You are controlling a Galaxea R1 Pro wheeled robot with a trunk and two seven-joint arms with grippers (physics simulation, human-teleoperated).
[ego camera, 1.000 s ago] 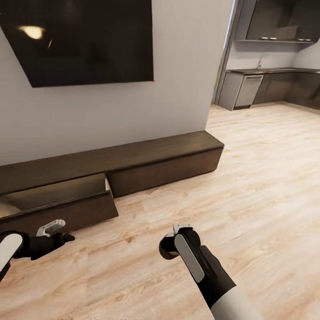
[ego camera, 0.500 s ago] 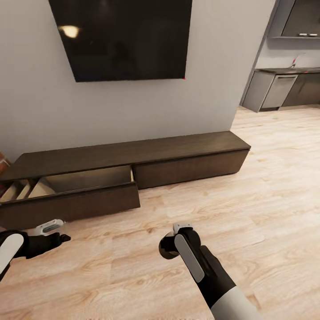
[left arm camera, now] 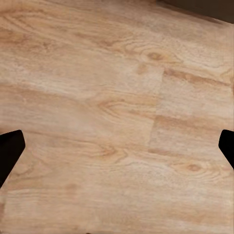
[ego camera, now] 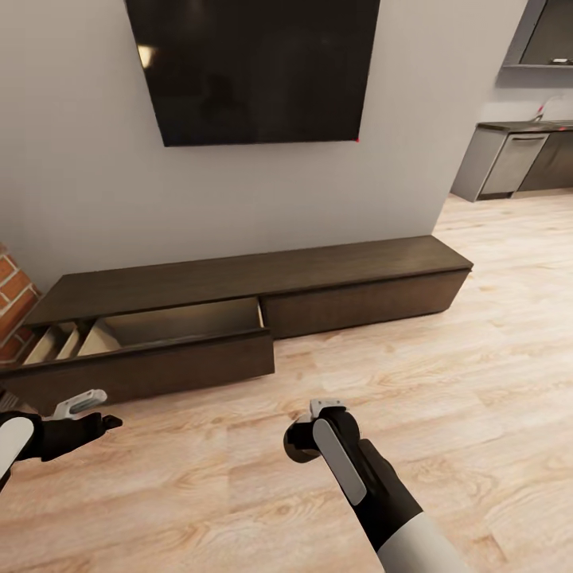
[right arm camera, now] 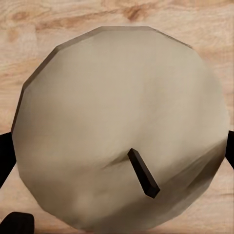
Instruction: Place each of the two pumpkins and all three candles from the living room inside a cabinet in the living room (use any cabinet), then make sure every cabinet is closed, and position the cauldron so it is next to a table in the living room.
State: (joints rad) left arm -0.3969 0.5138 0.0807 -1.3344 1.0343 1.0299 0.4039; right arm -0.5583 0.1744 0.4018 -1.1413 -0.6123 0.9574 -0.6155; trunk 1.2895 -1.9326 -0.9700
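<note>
Left gripper [ego camera: 89, 407] low over bare wooden floor [ego camera: 446, 382], arm reaching forward and slightly inward, wrist roughly level; in the left wrist view its dark fingertips [left arm camera: 10, 148] sit at opposite edges with plain boards between them, so fingers spread wide and holding nothing; just beyond those fingers, the cabinet [ego camera: 255, 278] runs along the wall under a dark wall screen [ego camera: 255, 68]; its left drawer [ego camera: 151, 350] is pulled out, front panel facing the robot, wooden dividers visible at its far-left end, the part of the interior that shows looks bare; the right drawer front sits flush; brick edge [ego camera: 12, 298] at the far left; right gripper [ego camera: 306, 434] held near centre, forearm rising from lower right, wrist bent so the fingers point down; in the right wrist view a candle [right arm camera: 122, 131], tan, short dark wick, sits between the fingers, with dark fingertip [right arm camera: 4, 156] at its flank on either side, so fingers clamped on the candle, floor beyond it; kitchen units [ego camera: 509, 159] far off to the right; judgement on progress: one candle in hand and not yet stowed, drawer open and ready to receive it; no pumpkins, other candles, cauldron or coffee table in these pictures, so their status cannot be told; drawer still to be shut afterwards, cauldron placement unconfirmed
</note>
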